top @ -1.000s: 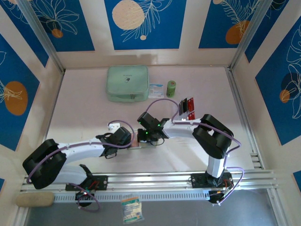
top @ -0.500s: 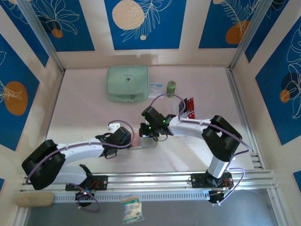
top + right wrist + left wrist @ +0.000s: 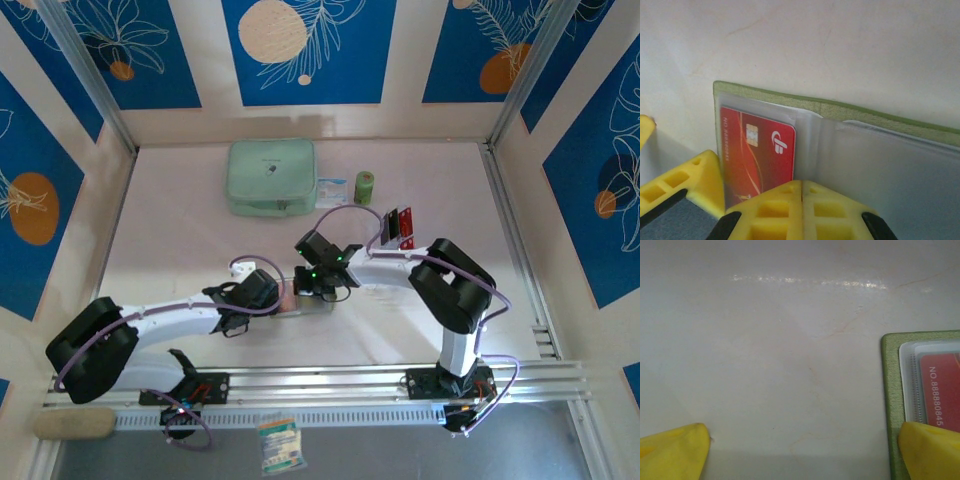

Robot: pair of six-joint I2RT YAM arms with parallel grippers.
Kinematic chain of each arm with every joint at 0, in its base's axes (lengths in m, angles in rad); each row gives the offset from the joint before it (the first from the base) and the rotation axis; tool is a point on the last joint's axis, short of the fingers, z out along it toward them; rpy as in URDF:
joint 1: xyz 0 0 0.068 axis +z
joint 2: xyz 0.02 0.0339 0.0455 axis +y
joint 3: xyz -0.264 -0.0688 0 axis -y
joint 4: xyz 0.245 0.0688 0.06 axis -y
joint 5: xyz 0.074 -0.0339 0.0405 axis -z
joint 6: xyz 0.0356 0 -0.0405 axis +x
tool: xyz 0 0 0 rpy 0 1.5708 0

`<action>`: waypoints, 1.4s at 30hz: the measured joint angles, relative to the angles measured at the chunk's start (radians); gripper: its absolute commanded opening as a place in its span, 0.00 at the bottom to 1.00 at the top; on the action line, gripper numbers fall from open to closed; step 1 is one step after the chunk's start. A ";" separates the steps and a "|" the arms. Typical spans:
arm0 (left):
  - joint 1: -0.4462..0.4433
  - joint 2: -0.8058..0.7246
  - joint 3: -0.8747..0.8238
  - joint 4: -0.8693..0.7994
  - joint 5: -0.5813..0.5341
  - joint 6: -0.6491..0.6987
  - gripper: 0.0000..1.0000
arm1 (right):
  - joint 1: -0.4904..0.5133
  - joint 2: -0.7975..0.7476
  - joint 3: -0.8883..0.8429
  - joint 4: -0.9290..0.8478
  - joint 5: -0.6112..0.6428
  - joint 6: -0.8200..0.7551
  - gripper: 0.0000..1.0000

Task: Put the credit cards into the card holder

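The olive-green card holder lies open on the table, its clear sleeves facing up. A red credit card sits in its left sleeve. My right gripper is shut, fingertips together right over the sleeves beside that card, nothing seen between them. My left gripper is open; its right finger rests on the card holder's edge by the red card, its left finger over bare table. From above, both grippers meet over the card holder. More red and dark credit cards stand at the right.
The spare cards stand in a clear rack behind the right arm. A mint-green zip pouch, a small packet and a green cylinder sit at the back. Patterned walls close in three sides.
The right arm's elbow swung out to the right and came back; its gripper stayed shut over the card holder. The left arm has not moved.
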 measured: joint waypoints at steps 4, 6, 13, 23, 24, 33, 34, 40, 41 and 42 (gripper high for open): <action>0.000 0.000 0.000 0.000 0.000 0.000 0.96 | 0.001 0.004 0.003 0.004 -0.006 0.001 0.00; 0.000 0.000 0.000 0.000 0.000 0.000 0.96 | 0.001 0.004 0.003 0.005 -0.007 0.002 0.00; 0.000 -0.001 0.000 0.000 0.000 0.001 0.96 | 0.000 -0.002 0.003 0.004 -0.010 0.003 0.00; 0.000 -0.005 0.000 0.000 0.008 0.024 0.97 | -0.041 -0.157 -0.020 0.005 -0.010 -0.020 0.01; 0.000 -0.008 0.000 -0.001 0.008 0.026 0.97 | -0.049 -0.163 -0.026 0.005 -0.010 -0.024 0.01; 0.000 -0.084 0.051 -0.039 0.016 0.052 0.97 | -0.081 -0.166 -0.087 0.000 -0.006 -0.042 0.00; 0.000 -0.090 0.058 -0.040 0.019 0.053 0.97 | -0.082 -0.166 -0.090 0.000 -0.006 -0.042 0.00; 0.000 -0.094 0.105 -0.039 0.078 0.061 0.97 | -0.100 -0.166 -0.106 0.003 -0.006 -0.054 0.00; 0.000 -0.089 0.111 -0.033 0.088 0.060 0.97 | -0.105 -0.166 -0.106 0.003 -0.006 -0.057 0.00; -0.001 -0.083 0.115 -0.026 0.098 0.060 0.96 | -0.109 -0.166 -0.106 0.004 -0.006 -0.061 0.00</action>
